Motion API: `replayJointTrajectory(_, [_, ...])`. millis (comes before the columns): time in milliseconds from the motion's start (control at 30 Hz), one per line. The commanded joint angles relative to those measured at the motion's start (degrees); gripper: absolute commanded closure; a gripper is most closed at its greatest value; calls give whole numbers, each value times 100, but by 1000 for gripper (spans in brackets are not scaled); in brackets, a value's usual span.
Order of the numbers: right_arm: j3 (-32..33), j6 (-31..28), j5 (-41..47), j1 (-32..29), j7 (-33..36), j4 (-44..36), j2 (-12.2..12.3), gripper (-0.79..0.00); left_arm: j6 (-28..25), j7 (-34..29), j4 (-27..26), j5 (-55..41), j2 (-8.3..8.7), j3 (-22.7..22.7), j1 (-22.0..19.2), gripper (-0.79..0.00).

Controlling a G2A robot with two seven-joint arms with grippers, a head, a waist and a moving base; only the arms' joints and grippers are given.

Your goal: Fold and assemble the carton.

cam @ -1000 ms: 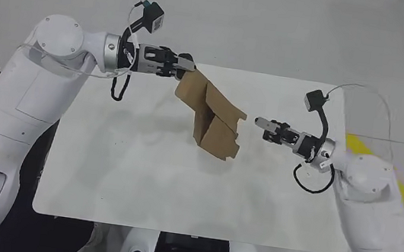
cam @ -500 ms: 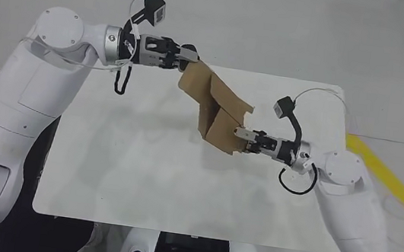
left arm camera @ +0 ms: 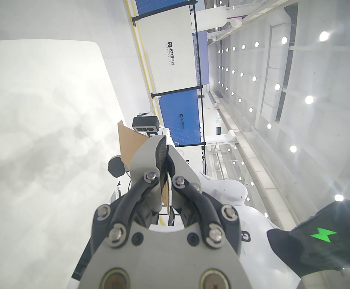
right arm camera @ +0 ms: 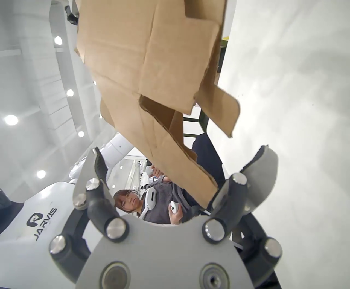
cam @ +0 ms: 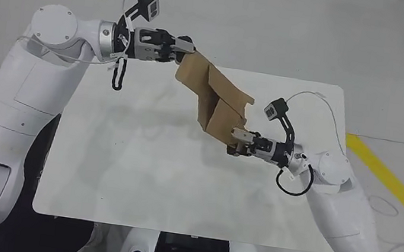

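The white table [cam: 105,159] sits under both arms. A yellow stripe [cam: 397,185] runs along the floor beside it. The brown carton [cam: 213,101] is half folded and is held up over the far part of the table. The left gripper [cam: 187,48] pinches the carton's far corner tight. The right gripper [cam: 234,142] is at the carton's near end. Its fingers are spread wide, and a loose flap edge sits between them, close to one finger.
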Motion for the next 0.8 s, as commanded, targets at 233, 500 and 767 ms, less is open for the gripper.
replayJointTrajectory(233, [157, -138, 445, -80, -50, 3, 1, -363, -7, -46, 119, -44, -31, -15, 40, 0])
replayJointTrajectory(500, [285, -158, 496, -131, -87, -32, 21, -271, -19, -137, 248, -55, -41, -81, 59, 0])
replayJointTrajectory(767, [397, -178, 538, -181, -98, -85, 40, -191, -36, -232, 374, -95, -46, -155, 94, 0])
